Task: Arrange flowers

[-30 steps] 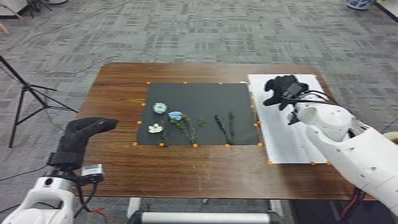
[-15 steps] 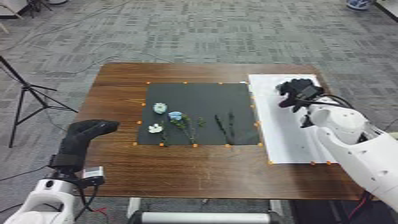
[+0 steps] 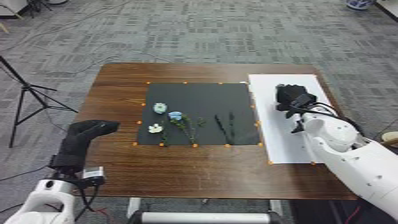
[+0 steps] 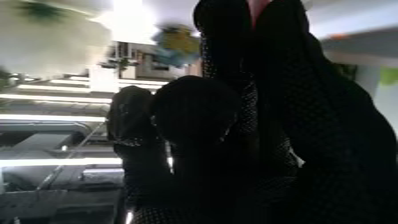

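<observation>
Flowers are lying on the near half of the dark mat [image 3: 195,95], which is sitting left of the white sheet [image 3: 275,140] on the brown table [image 3: 133,172]. Blue bloom [image 3: 175,115] is resting between pale bloom [image 3: 160,108], just beyond it to the left, and white bloom [image 3: 155,128], nearer me; slim dark stems [image 3: 233,125] are lying apart to the right. I am reading that spacing as deliberate: each piece is being kept separate so I can pick one without dragging another, and the dark ground is making pale petals easy to find. My right hand [image 3: 291,96] is down at the far part of the white sheet, well apart from the mat, and I cannot tell whether it is clamping on anything. Around its glove in the wrist view, a pale flower-like shape [image 4: 49,40] and a blue-and-yellow one [image 4: 178,45] are showing, so I am guessing that the arrangement is being built on this side. My left hand [image 3: 89,131] is resting loosely, its fingers nearly closed, left of the mat, probably so that it is leaving the right arm's path free. Orange marks [image 3: 195,145] are edging the mat, likely fixing where supplies are belonging.
</observation>
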